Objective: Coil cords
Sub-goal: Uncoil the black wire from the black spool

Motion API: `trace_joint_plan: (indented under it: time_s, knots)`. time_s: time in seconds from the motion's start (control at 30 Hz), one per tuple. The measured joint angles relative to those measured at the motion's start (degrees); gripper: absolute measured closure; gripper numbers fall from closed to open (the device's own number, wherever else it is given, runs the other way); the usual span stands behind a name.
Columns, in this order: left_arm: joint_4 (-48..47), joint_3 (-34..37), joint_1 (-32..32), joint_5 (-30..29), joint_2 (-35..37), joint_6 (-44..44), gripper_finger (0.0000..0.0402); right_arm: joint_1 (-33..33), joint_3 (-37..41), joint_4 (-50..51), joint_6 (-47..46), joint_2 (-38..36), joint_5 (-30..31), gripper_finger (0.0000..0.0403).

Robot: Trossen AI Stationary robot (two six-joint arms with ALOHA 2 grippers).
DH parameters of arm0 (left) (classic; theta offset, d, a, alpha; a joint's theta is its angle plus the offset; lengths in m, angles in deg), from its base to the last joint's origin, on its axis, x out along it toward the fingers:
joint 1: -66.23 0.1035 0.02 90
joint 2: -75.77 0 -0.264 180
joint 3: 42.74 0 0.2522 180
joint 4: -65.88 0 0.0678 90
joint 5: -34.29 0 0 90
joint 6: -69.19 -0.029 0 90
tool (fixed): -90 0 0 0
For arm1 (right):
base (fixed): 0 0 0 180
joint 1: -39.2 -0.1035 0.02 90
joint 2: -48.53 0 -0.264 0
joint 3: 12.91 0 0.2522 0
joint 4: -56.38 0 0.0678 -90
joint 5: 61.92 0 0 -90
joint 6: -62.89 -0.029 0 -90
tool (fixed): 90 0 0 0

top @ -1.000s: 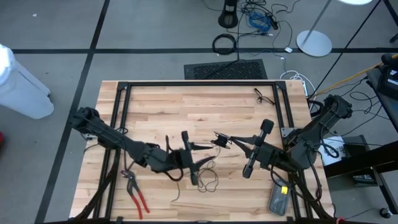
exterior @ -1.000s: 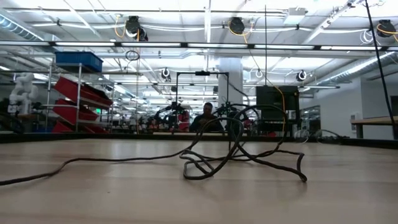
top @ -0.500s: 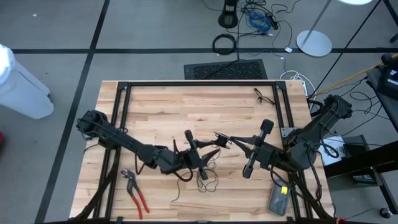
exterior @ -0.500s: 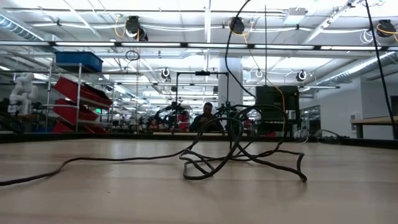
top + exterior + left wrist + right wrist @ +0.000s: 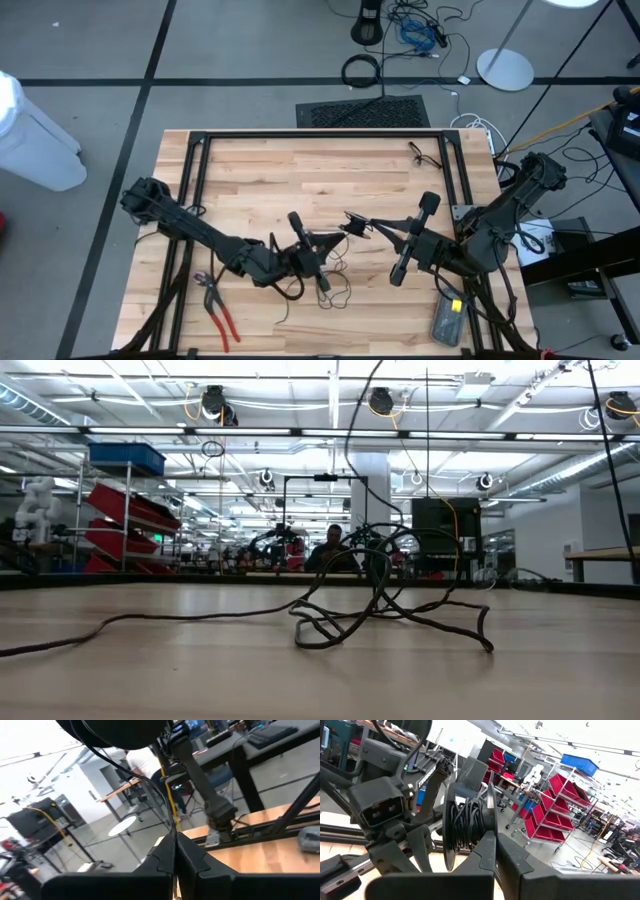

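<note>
The thin black cord (image 5: 338, 290) lies in loose loops on the wooden table near its front middle; in the low view the loops (image 5: 385, 615) rest on the table and one strand (image 5: 352, 430) rises out of the picture. My left gripper (image 5: 325, 252) is shut on that cord above the loops. Just to its right, my right gripper (image 5: 356, 223) is shut on the cord's small round puck (image 5: 467, 827), which has cord wound around it. My left gripper pinches a single strand of the cord (image 5: 173, 826) between its two shut fingertips. The strand runs on from the tips, clear of the table. My right gripper pinches the puck at its rim (image 5: 489, 831) between its two fingertips. It comes in roughly level from the table's right side. The puck stands on edge, lifted clear of the table.
Red-handled pliers (image 5: 218, 306) lie at the front left and a grey device (image 5: 448, 320) at the front right. A black frame (image 5: 320, 135) borders the tabletop. A small dark tangle (image 5: 422, 153) lies at the far right. A person sits beyond the table (image 5: 330, 550).
My left gripper has shifted slightly toward the right gripper and shut on the cord. One strand of the cord now rises high above the loops, which have stayed on the table. My right gripper has kept still with the puck.
</note>
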Motion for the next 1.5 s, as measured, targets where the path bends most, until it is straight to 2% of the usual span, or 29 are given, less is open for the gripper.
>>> trace_joint_plan:
  time_s: [0.27,0.43,0.57,0.7,1.0,1.07,1.17,1.37,1.5]
  knots:
    - [0.0,0.0,-3.1,-9.3,3.0,-8.2,0.0398,0.0,0.0,1.2,-1.3,0.0,0.0,0.0403]
    - [-0.1,0.0,-5.3,-17.6,5.8,-12.4,0.0398,0.7,0.0,2.9,-3.0,0.0,-0.7,0.0403]
    - [-0.5,0.0,-7.1,-22.6,8.1,-13.9,0.0398,2.1,0.0,4.3,-6.1,0.0,-4.9,0.0403]
    - [-0.5,0.0,-9.6,-24.1,9.8,-13.9,0.0398,4.0,0.0,7.0,-9.6,0.0,-8.0,0.0403]
    - [1.0,0.0,-13.4,-24.1,11.4,-13.3,0.0399,8.4,0.0,16.9,-15.8,0.0,-8.1,0.0403]
    - [1.7,0.0,-13.8,-22.9,11.4,-13.3,0.0399,9.2,0.0,18.6,-17.1,0.0,-8.1,0.0403]
    - [2.0,0.0,-14.1,-17.4,11.4,-10.4,0.0399,10.2,0.0,20.6,-18.7,0.0,-8.1,0.0403]
    - [0.6,0.0,-13.4,0.8,11.2,0.5,0.0399,11.8,0.0,22.1,-19.7,1.1,-7.4,0.0403]
    - [0.4,0.0,-12.1,9.5,10.1,4.3,0.0399,12.0,0.0,22.1,-19.7,1.6,-3.9,0.0403]
